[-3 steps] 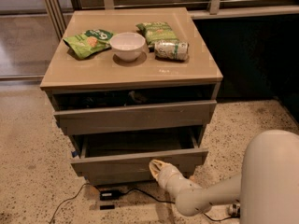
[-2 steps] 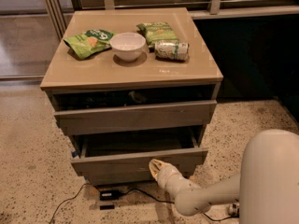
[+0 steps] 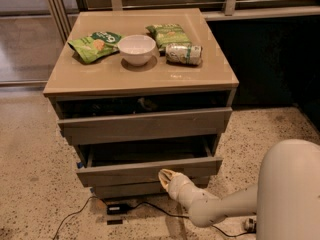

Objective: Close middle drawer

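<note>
The middle drawer (image 3: 125, 173) of the grey-brown cabinet stands pulled out, and its dark interior (image 3: 150, 151) shows behind the plain flat front. My gripper (image 3: 168, 177) is low in front of the cabinet, with its tan tip against the drawer's front, right of the middle. The white arm (image 3: 210, 211) runs from it to the lower right. The uppermost drawer (image 3: 145, 125) is also a little way out, with a dark gap above it. The lowest drawer front (image 3: 130, 189) sits further back beneath the middle one.
On the cabinet top (image 3: 100, 76) lie two green snack bags (image 3: 94, 45) (image 3: 169, 34), a white bowl (image 3: 136, 49) and a can on its side (image 3: 184, 54). A black cable and a small box (image 3: 116, 209) lie on the speckled floor. My white body (image 3: 290, 194) fills the lower right.
</note>
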Controlling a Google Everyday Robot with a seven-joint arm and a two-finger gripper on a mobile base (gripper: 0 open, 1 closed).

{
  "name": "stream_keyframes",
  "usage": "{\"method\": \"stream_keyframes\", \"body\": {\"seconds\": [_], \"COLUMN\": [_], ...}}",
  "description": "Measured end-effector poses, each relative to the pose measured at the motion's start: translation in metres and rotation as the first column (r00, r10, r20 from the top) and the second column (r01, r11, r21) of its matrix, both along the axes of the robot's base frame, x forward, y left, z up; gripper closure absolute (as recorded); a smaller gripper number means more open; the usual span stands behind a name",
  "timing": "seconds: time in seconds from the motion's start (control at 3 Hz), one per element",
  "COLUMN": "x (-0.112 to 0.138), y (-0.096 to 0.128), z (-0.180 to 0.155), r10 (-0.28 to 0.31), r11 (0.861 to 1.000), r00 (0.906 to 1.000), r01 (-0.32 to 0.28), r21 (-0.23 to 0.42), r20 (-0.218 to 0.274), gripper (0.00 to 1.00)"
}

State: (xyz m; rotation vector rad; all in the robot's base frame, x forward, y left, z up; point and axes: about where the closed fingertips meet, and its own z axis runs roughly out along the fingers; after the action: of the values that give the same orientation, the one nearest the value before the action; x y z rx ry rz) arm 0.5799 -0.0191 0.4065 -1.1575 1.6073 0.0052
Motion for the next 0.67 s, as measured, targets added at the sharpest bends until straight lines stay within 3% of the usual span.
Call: {"method": "stream_keyframes", "body": {"seconds": [0.67], "x": [0.0157], "y": [0.0085], "z": [-0.0034], "r10": [0.069], "r11": [0.997], "r00": [0.9976], "r01": [-0.069], "r21": [0.022], "r20": [-0.003], "gripper": [1.00]}}
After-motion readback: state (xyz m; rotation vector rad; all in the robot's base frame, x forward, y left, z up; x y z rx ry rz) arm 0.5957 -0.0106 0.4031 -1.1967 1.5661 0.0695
